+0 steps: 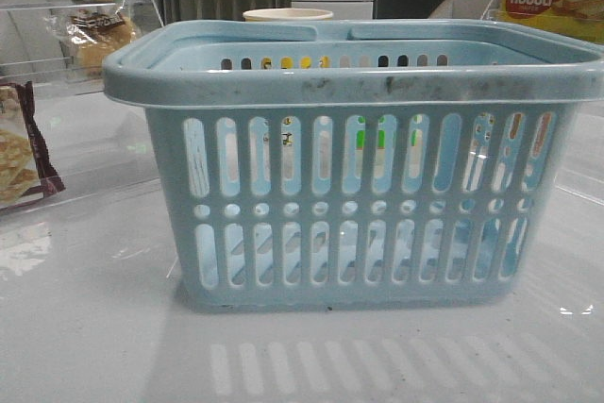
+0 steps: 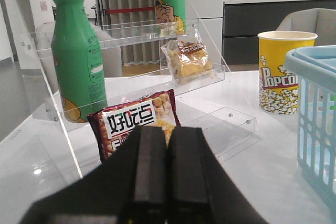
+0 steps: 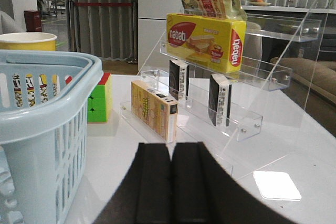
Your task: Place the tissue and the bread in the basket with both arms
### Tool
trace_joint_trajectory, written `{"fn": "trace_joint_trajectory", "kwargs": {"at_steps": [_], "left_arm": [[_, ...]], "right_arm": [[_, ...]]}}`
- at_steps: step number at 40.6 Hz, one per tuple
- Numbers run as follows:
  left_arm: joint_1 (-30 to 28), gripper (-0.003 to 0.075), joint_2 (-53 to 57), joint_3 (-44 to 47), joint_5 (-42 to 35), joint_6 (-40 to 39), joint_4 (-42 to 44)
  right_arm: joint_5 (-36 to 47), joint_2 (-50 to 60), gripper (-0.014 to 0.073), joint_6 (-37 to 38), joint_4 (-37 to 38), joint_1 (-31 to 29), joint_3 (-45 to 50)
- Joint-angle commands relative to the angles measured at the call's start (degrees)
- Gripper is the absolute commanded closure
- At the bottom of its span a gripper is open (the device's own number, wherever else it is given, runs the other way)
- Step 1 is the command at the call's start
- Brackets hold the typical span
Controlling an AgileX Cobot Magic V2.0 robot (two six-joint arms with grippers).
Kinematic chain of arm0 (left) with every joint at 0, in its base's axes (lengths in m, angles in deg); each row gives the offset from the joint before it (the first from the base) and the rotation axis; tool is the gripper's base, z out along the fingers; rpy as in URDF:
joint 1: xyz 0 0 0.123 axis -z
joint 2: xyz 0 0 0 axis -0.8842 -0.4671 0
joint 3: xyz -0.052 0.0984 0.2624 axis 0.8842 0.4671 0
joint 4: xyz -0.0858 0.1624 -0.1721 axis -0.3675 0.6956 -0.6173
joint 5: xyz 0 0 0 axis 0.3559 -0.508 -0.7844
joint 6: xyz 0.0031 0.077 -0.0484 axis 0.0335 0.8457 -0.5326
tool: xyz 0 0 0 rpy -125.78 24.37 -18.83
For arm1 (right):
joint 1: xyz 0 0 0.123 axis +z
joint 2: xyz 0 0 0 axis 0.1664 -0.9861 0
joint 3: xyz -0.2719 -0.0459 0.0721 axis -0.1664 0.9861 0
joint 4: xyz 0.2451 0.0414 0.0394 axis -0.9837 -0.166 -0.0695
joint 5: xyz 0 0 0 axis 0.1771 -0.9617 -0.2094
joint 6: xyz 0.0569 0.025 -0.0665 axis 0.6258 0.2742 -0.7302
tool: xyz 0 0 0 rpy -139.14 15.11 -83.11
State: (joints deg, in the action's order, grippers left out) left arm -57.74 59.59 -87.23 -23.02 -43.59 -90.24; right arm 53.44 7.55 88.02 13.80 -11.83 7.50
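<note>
The light-blue basket (image 1: 354,167) stands in the middle of the table, and no goods show inside it. It also shows in the left wrist view (image 2: 317,108) and the right wrist view (image 3: 42,129). The bread (image 2: 189,61), in a clear bag, lies on the middle step of the left acrylic rack, and shows in the front view (image 1: 94,35) too. Two dark tissue packets (image 3: 220,99) (image 3: 179,80) stand on the right rack's steps. My left gripper (image 2: 168,132) is shut and empty, facing the left rack. My right gripper (image 3: 171,148) is shut and empty, facing the right rack. Neither gripper shows in the front view.
A maroon snack bag (image 2: 139,121) and green bottles (image 2: 77,51) sit on the left rack. A popcorn cup (image 2: 283,72) stands behind the basket. On the right are the nabati box (image 3: 207,40), a tan box (image 3: 153,108) and a colour cube (image 3: 100,98).
</note>
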Motion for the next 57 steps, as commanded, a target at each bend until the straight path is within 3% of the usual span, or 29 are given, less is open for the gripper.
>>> {"fn": "trace_joint_trajectory", "kwargs": {"at_steps": [1,29,38,45,57], "left_arm": [[0.30,0.0629,0.91,-0.05,-5.15,-0.02,-0.18],[0.30,0.0629,0.91,-0.05,-5.15,-0.02,-0.18],[0.30,0.0629,0.91,-1.40,-10.89,-0.02,-0.18],[0.30,0.0629,0.91,-9.74,-8.92,-0.02,-0.18],[0.30,0.0629,-6.83,-29.70,6.26,-0.02,-0.18]], "right_arm": [[5.28,0.94,0.0537,-0.27,0.33,-0.18,0.06],[5.67,0.94,0.0537,-0.27,0.33,-0.18,0.06],[5.91,0.94,0.0537,-0.27,0.33,-0.13,-0.73],[2.41,0.94,0.0537,-0.27,0.33,-0.13,-8.23],[-13.80,-5.56,0.0537,-0.43,0.43,-0.13,-28.89]]}}
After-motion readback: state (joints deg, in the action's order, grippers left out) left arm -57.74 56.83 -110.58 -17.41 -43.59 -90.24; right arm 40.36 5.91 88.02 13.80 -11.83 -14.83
